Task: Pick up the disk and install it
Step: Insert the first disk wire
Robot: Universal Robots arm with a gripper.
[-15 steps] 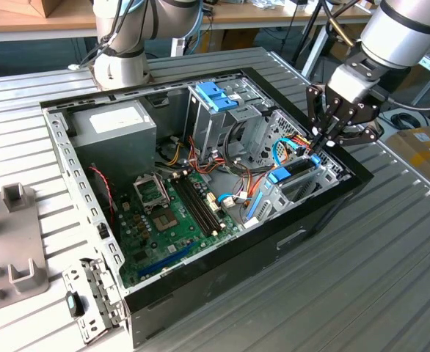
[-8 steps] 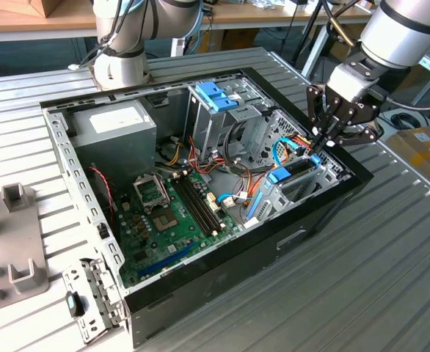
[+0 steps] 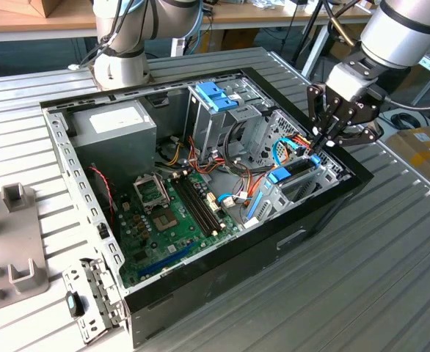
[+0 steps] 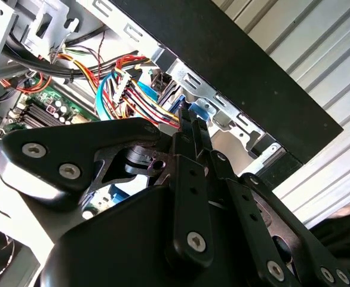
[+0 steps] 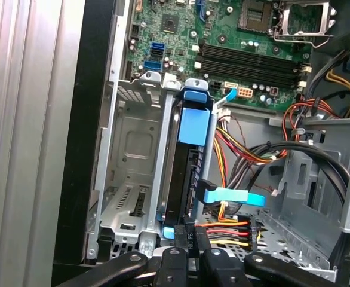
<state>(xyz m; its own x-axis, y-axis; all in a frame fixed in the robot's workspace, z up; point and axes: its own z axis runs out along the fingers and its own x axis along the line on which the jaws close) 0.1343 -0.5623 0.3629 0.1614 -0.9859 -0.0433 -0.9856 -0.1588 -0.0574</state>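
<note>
The disk [image 3: 292, 174] stands on edge in the metal bay [image 3: 331, 170] at the corner of the open computer case on the exterior view's right. In the first wrist view the disk [image 5: 184, 173] is a dark slab with a blue carrier frame, set between the bay's walls [image 5: 130, 149]. My gripper [image 3: 316, 149] hangs over the disk's end nearest the case wall. Its fingers are drawn close together and pinch the black plug of the power cable. That grip appears in both wrist views, with the gripper [image 5: 191, 236] above the carrier and its tips [image 4: 188, 122] among the wires.
Coloured power cables [image 5: 232, 227] run close beside the disk. The case [image 3: 222, 271] also holds a green motherboard [image 3: 171, 220], a grey power-supply box [image 3: 116, 128] and a drive cage with a blue handle [image 3: 216, 95]. A grey fixture [image 3: 13, 242] sits on the slatted table at the exterior view's left.
</note>
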